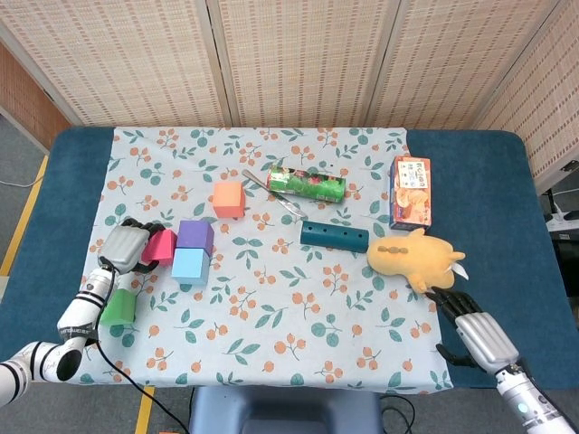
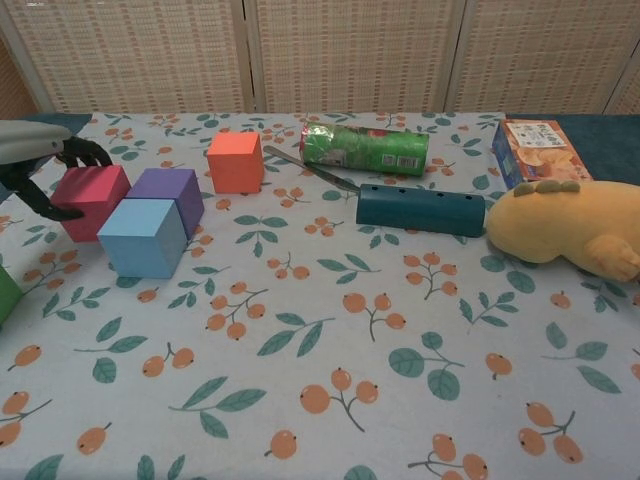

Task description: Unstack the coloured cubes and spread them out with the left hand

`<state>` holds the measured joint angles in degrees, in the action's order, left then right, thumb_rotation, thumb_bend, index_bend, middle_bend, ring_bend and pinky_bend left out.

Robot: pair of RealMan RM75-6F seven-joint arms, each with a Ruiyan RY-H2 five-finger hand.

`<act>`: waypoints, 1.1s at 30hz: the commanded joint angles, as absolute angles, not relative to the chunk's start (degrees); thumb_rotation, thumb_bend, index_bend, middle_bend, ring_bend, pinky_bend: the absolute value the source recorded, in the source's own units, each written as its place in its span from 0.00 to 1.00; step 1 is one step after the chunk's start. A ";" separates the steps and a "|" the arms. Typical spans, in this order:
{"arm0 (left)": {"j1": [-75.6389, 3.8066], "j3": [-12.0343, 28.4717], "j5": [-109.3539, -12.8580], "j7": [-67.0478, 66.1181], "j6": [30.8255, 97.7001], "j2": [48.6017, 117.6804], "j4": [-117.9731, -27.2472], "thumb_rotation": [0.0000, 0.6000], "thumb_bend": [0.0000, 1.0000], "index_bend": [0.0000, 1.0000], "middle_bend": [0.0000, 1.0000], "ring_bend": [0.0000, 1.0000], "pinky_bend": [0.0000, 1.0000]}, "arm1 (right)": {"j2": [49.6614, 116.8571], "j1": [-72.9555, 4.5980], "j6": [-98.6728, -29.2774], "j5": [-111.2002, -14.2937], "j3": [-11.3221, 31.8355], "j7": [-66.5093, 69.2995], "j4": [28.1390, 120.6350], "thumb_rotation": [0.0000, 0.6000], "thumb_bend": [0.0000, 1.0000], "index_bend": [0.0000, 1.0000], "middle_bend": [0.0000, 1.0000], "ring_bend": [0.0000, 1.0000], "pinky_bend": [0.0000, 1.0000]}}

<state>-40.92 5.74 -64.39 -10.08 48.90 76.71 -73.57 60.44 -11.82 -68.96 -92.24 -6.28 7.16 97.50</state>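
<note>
My left hand [image 1: 127, 244] [image 2: 30, 160] grips the pink cube [image 1: 163, 246] [image 2: 92, 200] from its left side, one finger over the top and the thumb low on the front; the cube sits slightly tilted. Right beside it stand the purple cube [image 1: 195, 235] [image 2: 170, 193] and, in front of that, the light blue cube [image 1: 190, 266] [image 2: 143, 237]. The orange cube [image 1: 228, 199] [image 2: 236, 161] stands apart farther back. A green cube [image 1: 118, 307] [image 2: 5, 295] lies near the left forearm. My right hand [image 1: 475, 334] rests open at the table's near right edge, holding nothing.
A green crisp can [image 1: 306, 183] lies at the back with a metal utensil [image 1: 271, 192] beside it. A teal block [image 1: 335, 237], a yellow plush toy [image 1: 416, 258] and an orange snack box [image 1: 411, 192] occupy the right half of the floral cloth [image 1: 298, 344].
</note>
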 commanded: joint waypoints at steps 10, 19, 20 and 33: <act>-44.84 10.98 -58.98 -7.66 42.21 83.32 -52.91 1.00 0.34 0.35 0.48 0.32 0.19 | 60.98 -12.05 -68.17 -90.94 -5.90 6.22 97.25 1.00 0.25 0.00 0.00 0.00 0.00; -45.91 9.97 -62.43 -0.98 36.24 88.44 -41.58 1.00 0.34 0.01 0.11 0.09 0.14 | 61.69 -12.09 -67.51 -89.34 -5.41 4.64 97.12 1.00 0.25 0.00 0.00 0.00 0.00; -45.93 10.02 -62.50 -0.69 35.94 88.58 -41.28 1.00 0.34 0.00 0.08 0.06 0.14 | 61.73 -12.15 -67.33 -89.38 -5.48 4.51 97.15 1.00 0.25 0.00 0.00 0.00 0.00; -40.41 9.83 -70.12 4.53 48.47 79.15 -60.97 1.00 0.34 0.00 0.01 0.00 0.12 | 61.54 -12.08 -67.59 -90.31 -5.90 4.90 97.33 1.00 0.25 0.00 0.00 0.00 0.00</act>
<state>-43.90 10.37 -65.84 1.85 41.06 84.20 -51.13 61.50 -12.02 -67.72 -90.31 -5.85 4.88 97.39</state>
